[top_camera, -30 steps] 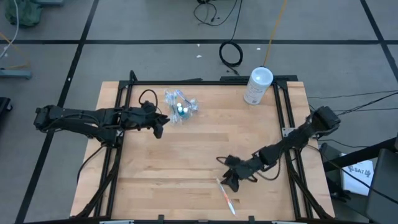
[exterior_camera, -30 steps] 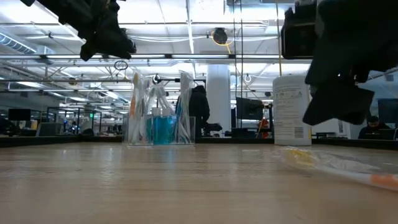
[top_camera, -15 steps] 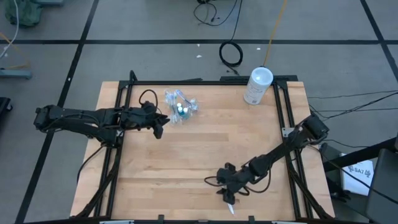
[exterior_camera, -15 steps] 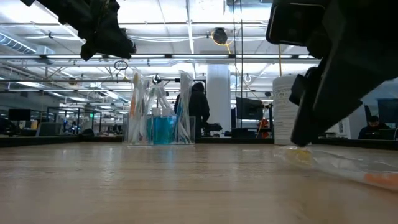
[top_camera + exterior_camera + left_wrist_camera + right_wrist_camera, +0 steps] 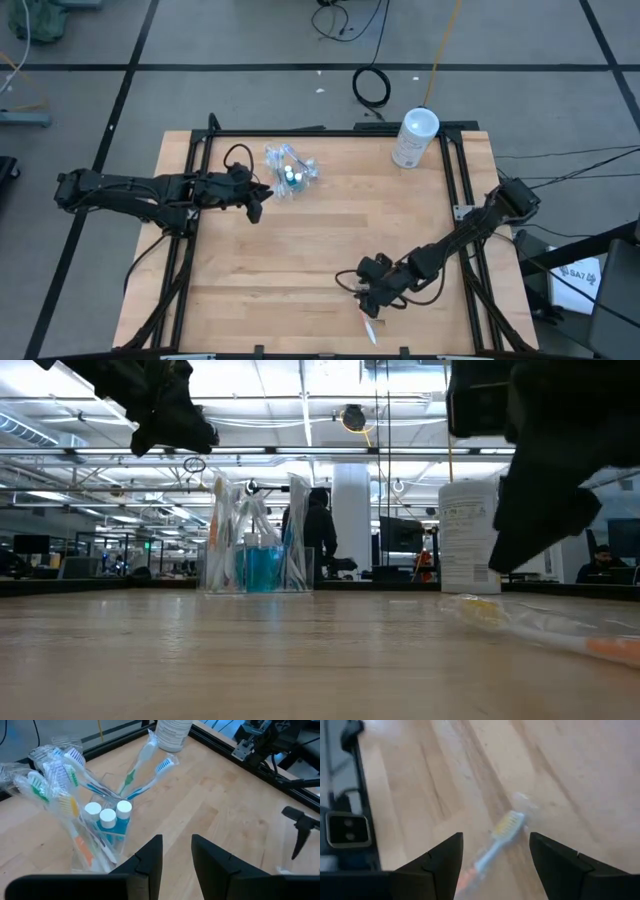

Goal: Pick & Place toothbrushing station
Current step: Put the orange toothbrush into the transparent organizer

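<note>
The toothbrushing station (image 5: 290, 170) stands at the table's far left: a clear holder (image 5: 100, 837) with several wrapped toothbrushes and three white-capped blue tubes (image 5: 107, 815). My left gripper (image 5: 256, 204) hangs just left of it, above the table; its fingers (image 5: 176, 840) stand slightly apart with nothing between them. One wrapped toothbrush (image 5: 500, 837) lies flat on the wood near the front edge (image 5: 367, 326). My right gripper (image 5: 372, 296) hovers open over it (image 5: 495, 837), its fingers on either side of the brush head without touching.
A large whitish canister (image 5: 414, 138) stands at the table's far right corner (image 5: 470, 535). Black frame rails (image 5: 462, 190) run along both table sides. Bare wood lies between the station and the loose toothbrush.
My right gripper has swung toward the near edge over the loose toothbrush, then drawn back a little and tipped more steeply downward. The toothbrush has stayed lying where it was.
</note>
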Robot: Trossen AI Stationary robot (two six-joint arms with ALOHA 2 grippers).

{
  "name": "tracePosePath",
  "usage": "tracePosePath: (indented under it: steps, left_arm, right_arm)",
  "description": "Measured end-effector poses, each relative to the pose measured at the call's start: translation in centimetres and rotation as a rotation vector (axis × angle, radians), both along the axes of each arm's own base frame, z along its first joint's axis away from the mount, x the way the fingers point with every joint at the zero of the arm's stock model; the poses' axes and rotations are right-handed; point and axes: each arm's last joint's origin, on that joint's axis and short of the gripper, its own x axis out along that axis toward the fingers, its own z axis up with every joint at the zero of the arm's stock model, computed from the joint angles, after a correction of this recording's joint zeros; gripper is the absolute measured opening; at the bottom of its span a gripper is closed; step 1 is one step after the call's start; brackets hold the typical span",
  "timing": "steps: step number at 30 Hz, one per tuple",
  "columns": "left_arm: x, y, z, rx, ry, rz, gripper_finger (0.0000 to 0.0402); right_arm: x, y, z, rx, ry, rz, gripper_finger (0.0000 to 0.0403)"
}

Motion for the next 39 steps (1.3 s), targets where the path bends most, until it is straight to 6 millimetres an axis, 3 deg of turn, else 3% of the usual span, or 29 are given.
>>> tracePosePath:
  steps: [3, 9, 21, 26, 34, 39]
  left_arm:
    - [0.0, 0.0, 0.0, 0.01, 0.004, -0.007, 0.0106]
    - [0.0, -0.1, 0.0, -0.013, -0.002, -0.024, 0.0106]
    - [0.1, -0.1, 0.0, -0.038, -0.007, -0.039, 0.0106]
    - [0.1, -0.1, 0.0, -0.036, -0.006, -0.04, 0.0106]
    - [0.1, -0.2, 0.0, -0.039, -0.006, -0.043, 0.0106]
    - [0.1, -0.6, 0.0, -0.041, -0.006, -0.062, 0.0106]
  right_arm:
    - [0.6, 0.3, -1.1, 0.054, -0.037, -0.037, 0.0224]
    - [0.9, 0.8, -3.5, 0.023, 0.006, 0.095, 0.0224]
    - [1.2, 0.7, -4.0, -0.032, -0.013, 0.148, 0.0213]
    - [1.3, 0.5, -4.0, -0.051, -0.013, 0.155, 0.0159]
    - [2.1, -1.0, -4.1, -0.046, -0.004, 0.11, 0.0018]
    - [2.8, -2.3, -4.0, -0.021, 0.006, 0.121, 0.0013]
